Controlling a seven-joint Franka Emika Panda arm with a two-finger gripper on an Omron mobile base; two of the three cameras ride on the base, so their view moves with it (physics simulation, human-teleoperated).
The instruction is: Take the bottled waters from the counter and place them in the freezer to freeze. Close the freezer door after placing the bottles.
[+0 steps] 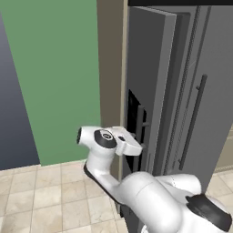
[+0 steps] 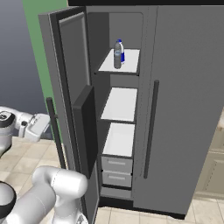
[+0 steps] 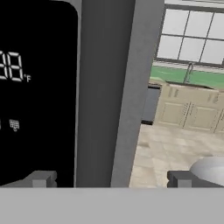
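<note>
The freezer (image 2: 120, 105) stands open, its white shelves and grey drawers showing. Both bottled waters stand on its top shelf: the translucent grey one (image 2: 117, 55) in front, the white one with the blue label (image 2: 122, 51) just behind it. The freezer door (image 2: 72, 87) is swung wide to the left. My gripper (image 2: 46, 122) is at the door's outer face, beside its dark bar handle (image 2: 54, 131). It is open and holds nothing. In the hand view my gripper (image 3: 111, 179) faces the grey door (image 3: 105, 87), with the black dispenser panel (image 3: 35, 87) to the left. From the left base view my gripper (image 1: 136, 146) sits by the panel (image 1: 134, 119).
The plain grey fridge door (image 2: 183, 109) with its bar handle (image 2: 151, 127) stays closed on the right. A green wall (image 1: 54, 68) and tiled floor (image 1: 50, 195) lie left of the door. Cream cabinets (image 3: 188, 113) stand across the room.
</note>
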